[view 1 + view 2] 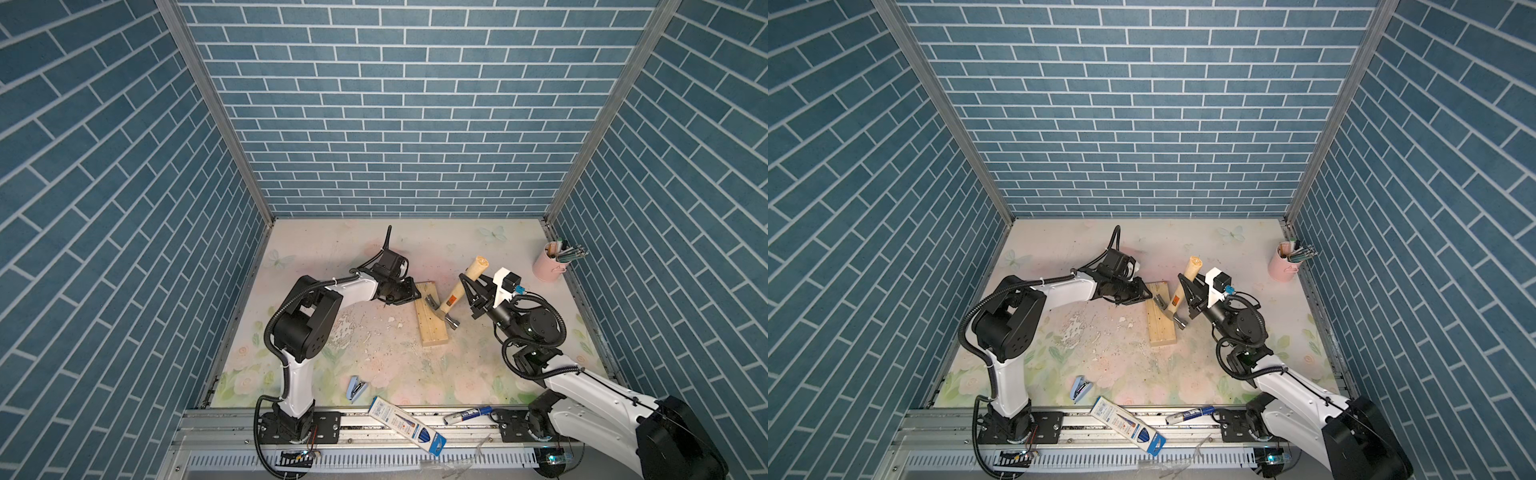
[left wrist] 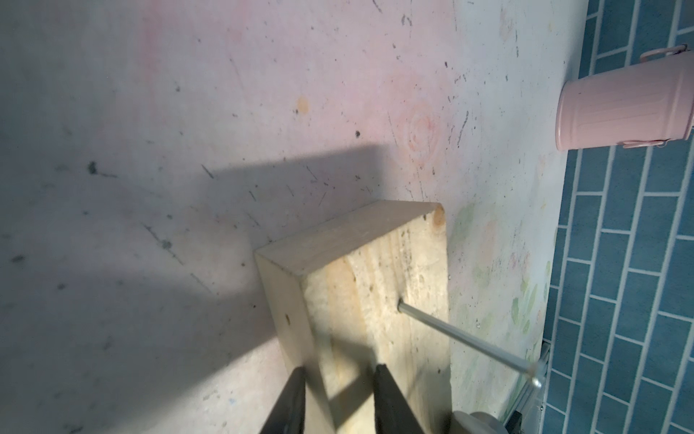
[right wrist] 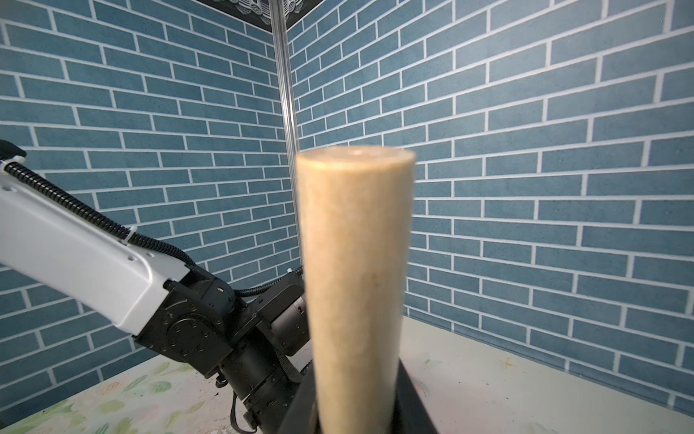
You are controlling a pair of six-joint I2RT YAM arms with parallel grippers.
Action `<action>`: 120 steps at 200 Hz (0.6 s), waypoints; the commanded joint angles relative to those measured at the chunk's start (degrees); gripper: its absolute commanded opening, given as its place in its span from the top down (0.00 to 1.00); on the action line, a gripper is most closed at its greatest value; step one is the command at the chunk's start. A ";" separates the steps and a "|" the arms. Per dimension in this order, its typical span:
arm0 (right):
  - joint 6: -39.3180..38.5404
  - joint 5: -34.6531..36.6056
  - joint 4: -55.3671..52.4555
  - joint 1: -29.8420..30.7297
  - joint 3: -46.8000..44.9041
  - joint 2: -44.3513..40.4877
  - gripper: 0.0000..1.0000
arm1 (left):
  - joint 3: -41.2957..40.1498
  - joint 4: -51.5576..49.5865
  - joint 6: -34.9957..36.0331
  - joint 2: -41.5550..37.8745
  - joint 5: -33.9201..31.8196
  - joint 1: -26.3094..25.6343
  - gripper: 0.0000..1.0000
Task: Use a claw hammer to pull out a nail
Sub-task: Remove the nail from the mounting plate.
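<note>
Your right gripper (image 1: 465,291) grips the pale-wood-handled, grey-headed claw hammer (image 1: 451,300), head over the pale wooden block (image 1: 432,328). Your left gripper (image 2: 340,370) is narrowly parted on the block, near the thin grey nail (image 2: 462,338).

Pale rectangular wooden block (image 1: 431,318) lies flat mid-table (image 1: 332,257), long axis running front to back. Long-handled wood-and-steel claw hammer (image 1: 451,297): head rests on the block's right edge near its far half, handle slants up and back to the right. Thin steel nail (image 2: 462,337) sticks out of the block's top face, tilted. At the block's far-left corner sits the left gripper (image 1: 415,296); just right of the block the right gripper (image 1: 466,283) is around the handle. Pink metal bucket (image 1: 547,266) stands in the far-right corner, pens (image 1: 571,252) in it. Small blue stapler (image 1: 357,388) lies front, left of centre. Long blue-white pen box (image 1: 405,424) lies across the front rail (image 1: 232,419), blue-white marker (image 1: 467,414) just right of it.
</note>
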 commanded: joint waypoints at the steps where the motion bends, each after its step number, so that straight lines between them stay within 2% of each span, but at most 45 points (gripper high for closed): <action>1: -3.40 3.09 -4.21 -0.21 -1.90 0.30 1.00 | -3.02 -7.07 -0.04 3.84 -4.15 -0.36 0.69; 120: -4.57 2.43 -6.57 -0.12 6.20 -1.34 1.00 | -2.69 -6.56 -0.25 4.26 -3.98 -0.39 0.69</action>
